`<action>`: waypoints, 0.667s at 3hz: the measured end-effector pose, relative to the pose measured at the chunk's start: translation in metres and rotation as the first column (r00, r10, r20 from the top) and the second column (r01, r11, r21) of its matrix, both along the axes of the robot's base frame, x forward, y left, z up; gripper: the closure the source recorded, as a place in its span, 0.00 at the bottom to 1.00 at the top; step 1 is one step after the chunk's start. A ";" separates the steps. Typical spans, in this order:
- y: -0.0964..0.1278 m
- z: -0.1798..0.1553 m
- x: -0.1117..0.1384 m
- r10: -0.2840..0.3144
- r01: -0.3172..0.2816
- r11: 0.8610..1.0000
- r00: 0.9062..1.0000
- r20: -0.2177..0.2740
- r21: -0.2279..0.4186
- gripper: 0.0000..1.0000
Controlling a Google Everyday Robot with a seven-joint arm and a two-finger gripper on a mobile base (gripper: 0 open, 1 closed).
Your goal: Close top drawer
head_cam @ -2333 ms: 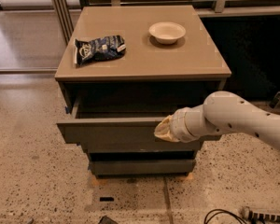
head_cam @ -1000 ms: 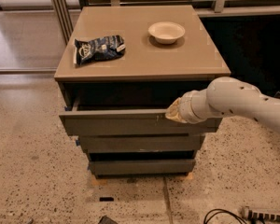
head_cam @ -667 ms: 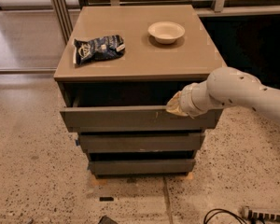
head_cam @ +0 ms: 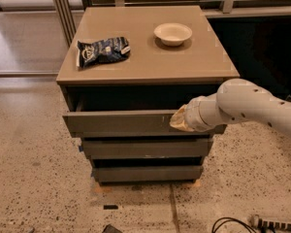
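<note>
The top drawer [head_cam: 119,123] of the grey-taupe cabinet stands a short way open, with a dark gap showing under the cabinet top. Its flat front panel has no handle. My gripper [head_cam: 180,120] is at the end of the white arm [head_cam: 242,106], which reaches in from the right. The gripper rests against the right part of the drawer's front panel, at its upper rim. The drawer's inside is dark and I see nothing in it.
A dark blue chip bag [head_cam: 103,51] and a white bowl [head_cam: 172,33] lie on the cabinet top [head_cam: 145,62]. Two slimmer drawer fronts [head_cam: 145,147] sit below, shut. Cables [head_cam: 242,224] lie on the speckled floor at the lower right. Railings stand behind the cabinet.
The top drawer has slid inward, from well open to only a little open. My gripper stayed on its front panel, moved toward the cabinet with it, and now sits slightly higher.
</note>
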State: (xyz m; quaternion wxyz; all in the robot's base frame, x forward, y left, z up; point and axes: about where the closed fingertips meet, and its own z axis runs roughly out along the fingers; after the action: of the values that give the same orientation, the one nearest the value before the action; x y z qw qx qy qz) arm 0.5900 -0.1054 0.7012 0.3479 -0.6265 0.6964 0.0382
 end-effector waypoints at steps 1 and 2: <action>0.007 -0.010 -0.014 0.002 -0.001 1.000 1.000 -0.025 0.024 1.00; 0.007 -0.028 -0.012 -0.007 0.008 1.000 0.999 -0.044 0.023 1.00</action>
State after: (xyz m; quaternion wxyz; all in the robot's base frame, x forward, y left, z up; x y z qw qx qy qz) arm 0.5783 -0.0982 0.6733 0.3399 -0.6188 0.7058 0.0588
